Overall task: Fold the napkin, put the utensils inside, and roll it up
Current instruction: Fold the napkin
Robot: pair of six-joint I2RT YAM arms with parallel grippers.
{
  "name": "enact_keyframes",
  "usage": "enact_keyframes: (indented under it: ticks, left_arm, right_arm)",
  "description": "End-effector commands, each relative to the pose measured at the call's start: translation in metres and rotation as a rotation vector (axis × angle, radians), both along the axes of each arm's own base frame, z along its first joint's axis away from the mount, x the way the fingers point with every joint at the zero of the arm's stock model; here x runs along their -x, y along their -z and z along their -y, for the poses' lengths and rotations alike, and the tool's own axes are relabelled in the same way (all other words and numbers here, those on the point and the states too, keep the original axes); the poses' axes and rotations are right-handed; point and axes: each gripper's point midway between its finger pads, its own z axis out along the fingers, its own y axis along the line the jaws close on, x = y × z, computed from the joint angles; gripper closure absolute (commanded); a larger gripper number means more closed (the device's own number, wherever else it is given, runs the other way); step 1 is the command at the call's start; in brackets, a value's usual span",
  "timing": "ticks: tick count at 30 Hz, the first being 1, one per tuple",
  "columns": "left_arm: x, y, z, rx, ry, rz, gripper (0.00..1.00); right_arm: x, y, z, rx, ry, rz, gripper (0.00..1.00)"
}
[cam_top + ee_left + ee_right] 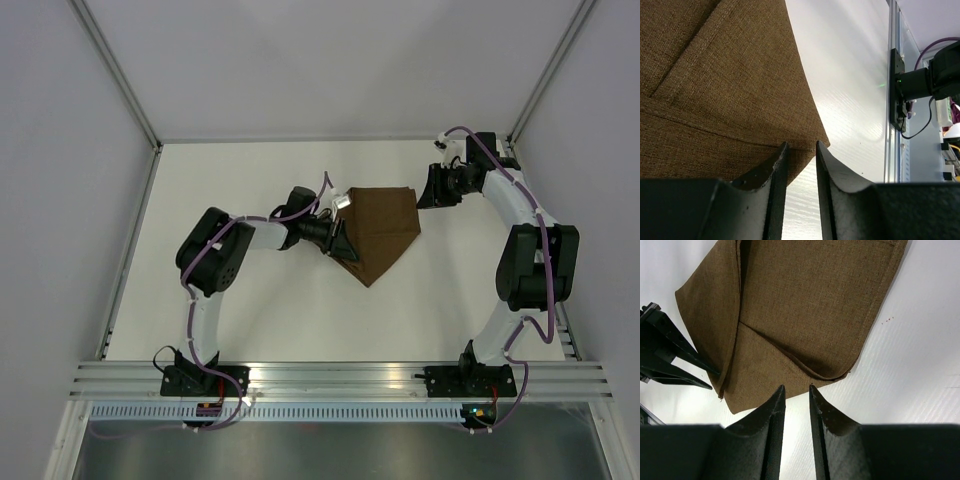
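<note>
The dark brown napkin point(381, 229) lies folded on the white table, with overlapping flaps and a point toward the near side. My left gripper point(340, 240) is at the napkin's left edge. In the left wrist view its jaws point(800, 146) stand a narrow gap apart, with the cloth point(725, 100) just past the tips. My right gripper point(427, 188) is at the napkin's far right corner. Its jaws point(796, 387) are also slightly apart and empty, with tips at the cloth's edge point(805, 315). The left gripper's fingers point(685, 367) show in the right wrist view. The knife is out of view.
Pale walls enclose the table on three sides. A metal rail point(340, 375) runs along the near edge with both arm bases on it. Another rail point(567, 330) runs down the right side. The right arm's base point(912, 90) shows in the left wrist view.
</note>
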Motion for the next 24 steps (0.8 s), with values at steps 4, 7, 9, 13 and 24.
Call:
enact_keyframes:
  ticks: [4, 7, 9, 13, 24]
  left_arm:
    - [0.001, -0.016, 0.009, -0.009, -0.008, 0.146, 0.63]
    - [0.004, -0.018, 0.013, -0.018, -0.003, 0.16, 0.62]
    - [0.002, -0.017, 0.014, -0.038, -0.012, 0.164, 0.62]
    - [-0.007, -0.033, 0.018, -0.028, -0.053, 0.205, 0.62]
    - [-0.142, -0.114, -0.073, -0.202, -0.804, 0.368, 0.58]
  right_arm:
    - [-0.003, -0.004, -0.002, 0.022, -0.006, 0.032, 0.68]
    - [-0.003, -0.003, -0.003, 0.029, -0.007, 0.031, 0.68]
    - [-0.002, 0.0, -0.005, 0.033, -0.011, 0.022, 0.68]
    - [-0.002, 0.008, -0.001, 0.05, -0.003, 0.003, 0.68]
    - [0.029, 0.05, -0.009, 0.171, -0.085, -0.111, 0.69]
